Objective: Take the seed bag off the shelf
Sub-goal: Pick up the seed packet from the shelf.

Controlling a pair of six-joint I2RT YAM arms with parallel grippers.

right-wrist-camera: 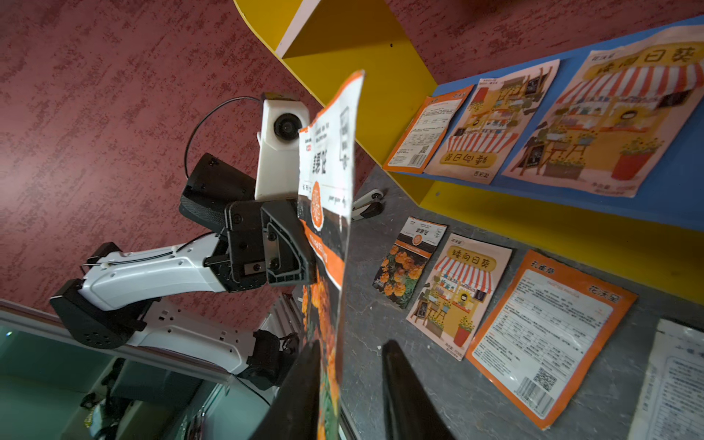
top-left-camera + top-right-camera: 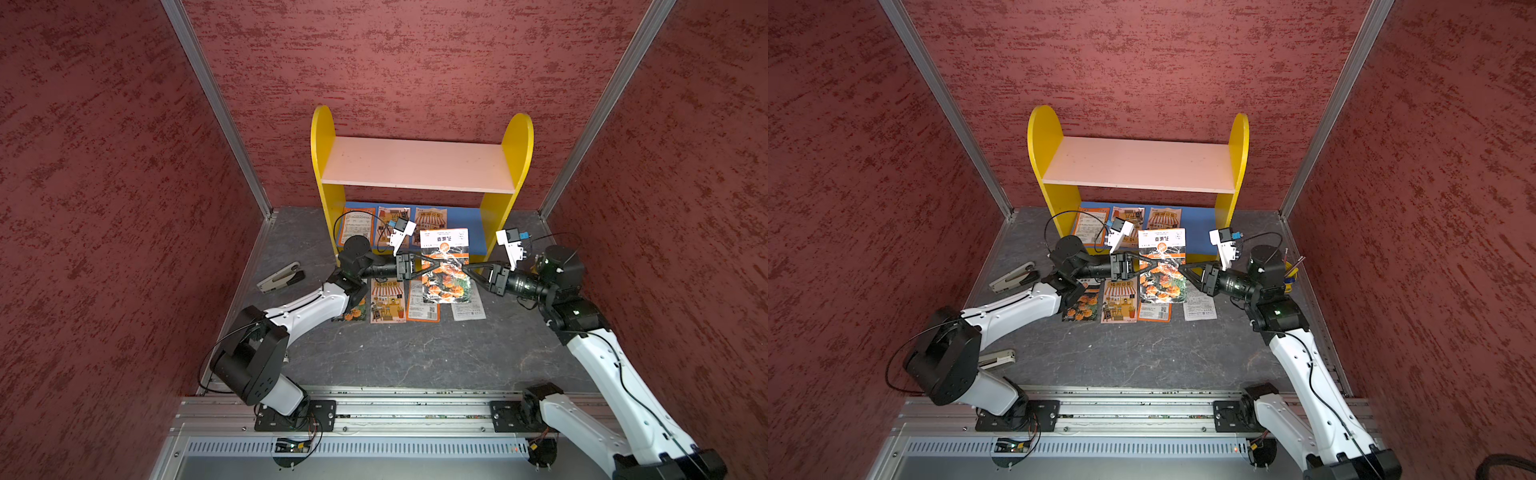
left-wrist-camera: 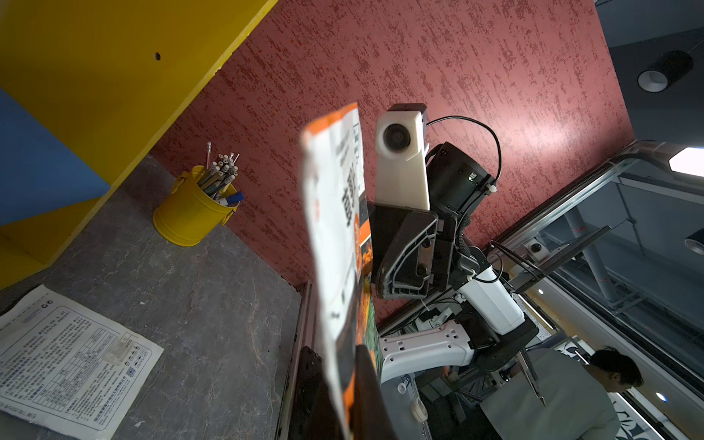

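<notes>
Left gripper (image 2: pixel 434 263) clamped a marigold seed bag (image 2: pixel 446 249) above the floor (image 2: pixel 395 357) in front of the shelf (image 2: pixel 415 162), right gripper (image 2: pixel 465 270) at its opposite edge, three packets (image 2: pixel 390 226) lay on the shelf's blue board (image 2: pixel 474 226), four others (image 2: pixel 386 301) in front.

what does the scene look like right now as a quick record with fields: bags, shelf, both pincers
held: seed bag with orange flowers, in the air in front of the shelf
left pincer: shut on one edge of the seed bag
right pincer: open, jaws apart at the opposite edge
lower board: three bags lying flat
table: four bags lying flat before the shelf
also: stapler, yellow pen bucket
</notes>
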